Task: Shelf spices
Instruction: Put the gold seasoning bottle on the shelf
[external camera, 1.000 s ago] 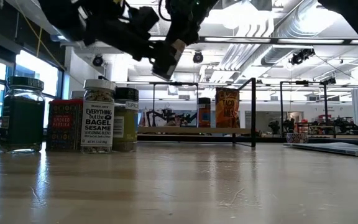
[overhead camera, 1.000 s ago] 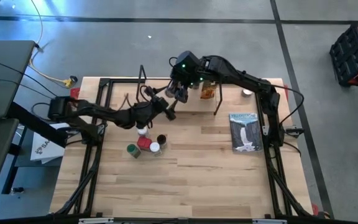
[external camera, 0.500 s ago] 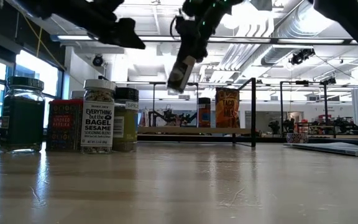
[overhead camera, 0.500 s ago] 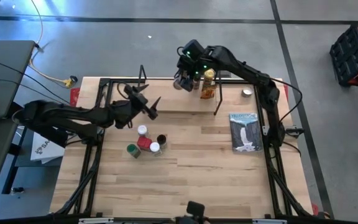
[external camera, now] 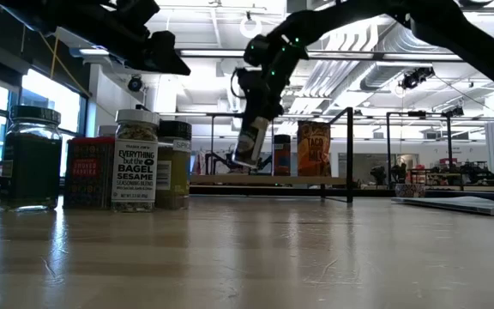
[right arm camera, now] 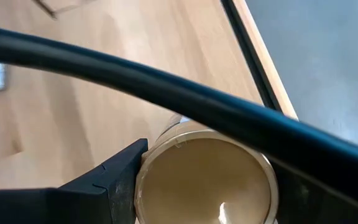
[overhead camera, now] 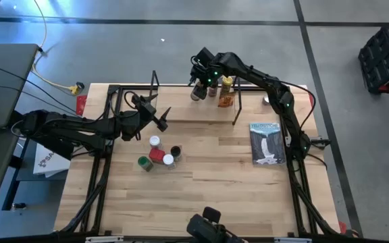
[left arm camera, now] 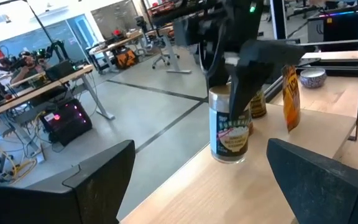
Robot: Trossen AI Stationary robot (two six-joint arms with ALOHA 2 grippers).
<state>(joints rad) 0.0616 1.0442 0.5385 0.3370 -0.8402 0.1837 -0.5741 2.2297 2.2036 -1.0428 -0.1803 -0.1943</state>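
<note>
Spice jar [left arm camera: 231, 129] clamped in R gripper [overhead camera: 197, 92] jaws over shelf [overhead camera: 201, 113]; L gripper [overhead camera: 155, 116] jaws apart

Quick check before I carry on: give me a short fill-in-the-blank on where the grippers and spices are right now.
1. The right gripper is shut on a ____ over the shelf.
2. The left gripper holds nothing; it is ____.
3. The orange packet stands on the ____.
4. The booklet lies on the table's ____ side in the high view.

Missing: jar; open; shelf; right
</note>
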